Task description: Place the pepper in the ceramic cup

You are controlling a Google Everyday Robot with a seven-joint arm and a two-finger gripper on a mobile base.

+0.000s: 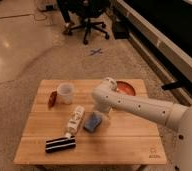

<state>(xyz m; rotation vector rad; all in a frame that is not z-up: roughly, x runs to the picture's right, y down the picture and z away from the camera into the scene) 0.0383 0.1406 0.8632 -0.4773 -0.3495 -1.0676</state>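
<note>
The pepper (52,98) is small, dark red and glossy, and lies on the wooden table (124,142) at the left. It is right beside the white ceramic cup (65,93), on the cup's left side. The cup stands upright. My white arm reaches in from the lower right and bends over the middle of the table. My gripper (105,119) points down near the table top, just right of a blue object, well to the right of the cup and pepper.
A white labelled bottle (75,120) lies on its side mid-table. A blue sponge-like object (92,121) is next to it. A black-and-white striped object (60,144) lies near the front edge. An orange-red bowl (126,88) sits at the back right, partly behind my arm. An office chair (86,15) stands on the floor beyond.
</note>
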